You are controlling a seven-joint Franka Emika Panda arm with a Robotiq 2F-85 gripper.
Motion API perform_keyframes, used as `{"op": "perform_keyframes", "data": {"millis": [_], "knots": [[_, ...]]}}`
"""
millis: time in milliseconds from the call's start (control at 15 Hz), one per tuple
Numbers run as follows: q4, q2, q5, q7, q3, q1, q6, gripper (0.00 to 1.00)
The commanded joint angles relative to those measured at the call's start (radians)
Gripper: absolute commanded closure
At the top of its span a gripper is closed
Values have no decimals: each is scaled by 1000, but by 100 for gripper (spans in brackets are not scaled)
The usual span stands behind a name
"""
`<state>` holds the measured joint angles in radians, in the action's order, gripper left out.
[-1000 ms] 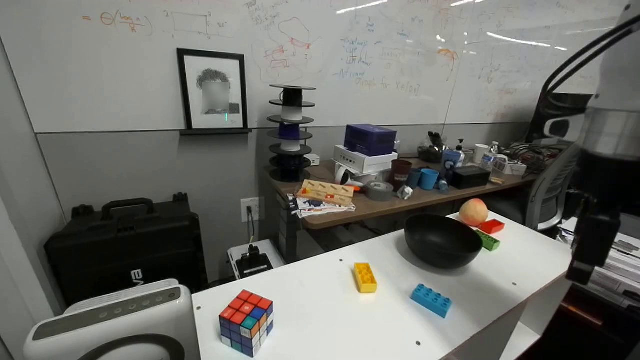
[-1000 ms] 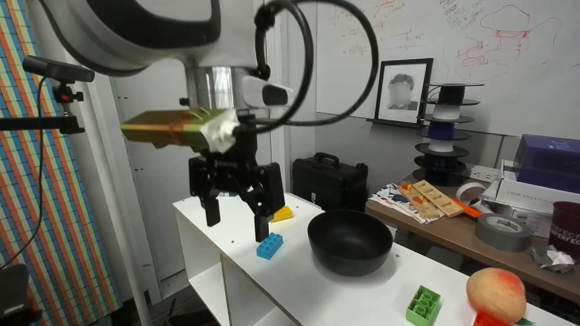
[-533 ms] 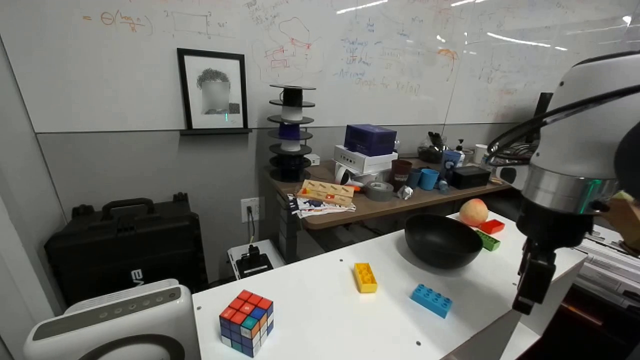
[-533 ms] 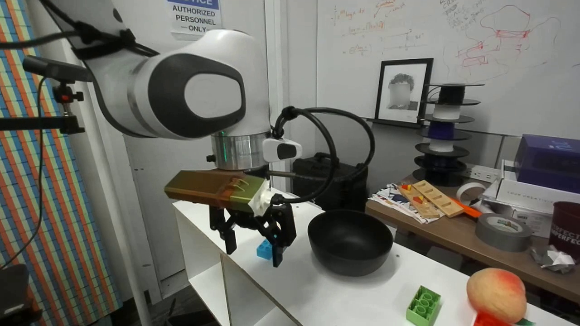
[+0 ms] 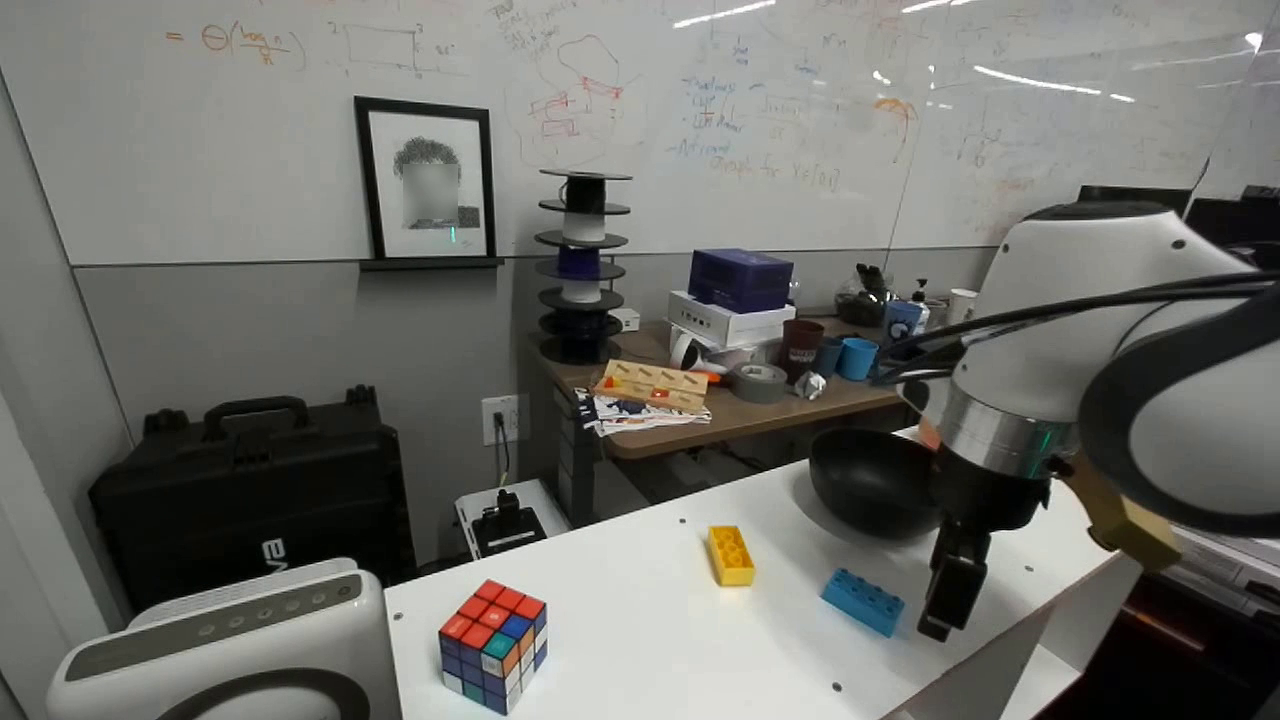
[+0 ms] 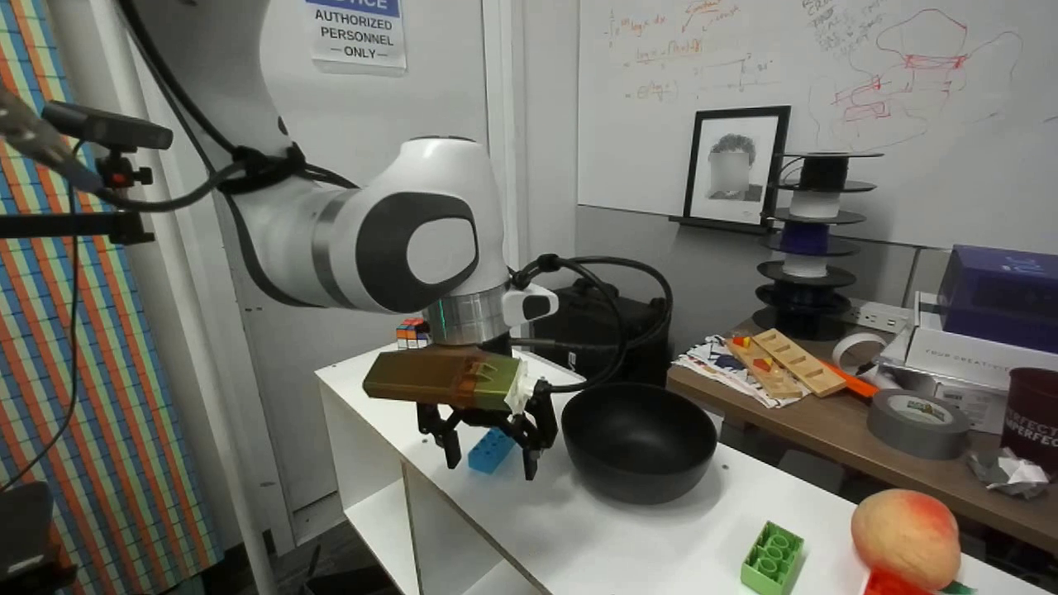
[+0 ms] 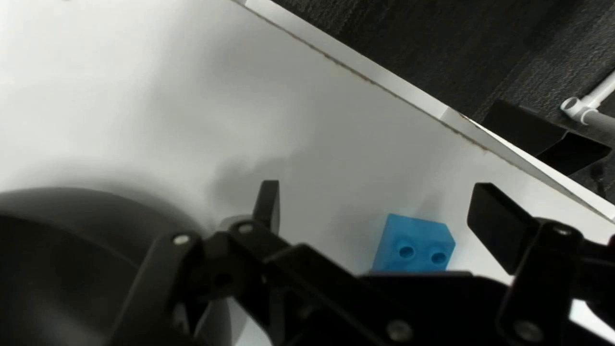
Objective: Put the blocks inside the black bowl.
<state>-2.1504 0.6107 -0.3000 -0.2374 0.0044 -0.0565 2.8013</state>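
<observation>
The flat blue block (image 5: 862,602) lies on the white tabletop in both exterior views (image 6: 488,453). In the wrist view it (image 7: 417,240) shows below and between my fingers, partly hidden by the gripper body. My gripper (image 6: 491,468) is open and empty, just above the table beside the blue block; it also shows in the wrist view (image 7: 377,199). The black bowl (image 6: 639,450) stands upright close by, at the lower left of the wrist view (image 7: 86,211). The yellow block (image 5: 731,556) lies farther off. The red block (image 6: 891,585) lies under the ball, partly cut off.
A green block (image 6: 773,558) and a peach-orange ball (image 6: 905,537) lie past the bowl. The Rubik's cube (image 5: 493,645) stands at the opposite end. The white tabletop's edge (image 7: 384,89) runs close beside the gripper. A cluttered brown desk (image 5: 690,432) stands behind.
My arm has come down and moved in toward the blue block, leftward in an exterior view. The fingers stay open. The blocks and the bowl have not moved.
</observation>
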Motion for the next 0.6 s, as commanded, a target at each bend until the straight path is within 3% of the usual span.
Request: {"op": "perform_keyframes", "data": {"millis": [0, 133, 333, 400, 533], "knots": [[109, 101, 6, 9, 17, -31, 9, 0], [124, 122, 18, -6, 47, -28, 5, 0], [133, 135, 0, 12, 36, -56, 26, 4], [126, 129, -10, 22, 22, -70, 43, 25], [101, 107, -24, 31, 0, -88, 79, 30]]}}
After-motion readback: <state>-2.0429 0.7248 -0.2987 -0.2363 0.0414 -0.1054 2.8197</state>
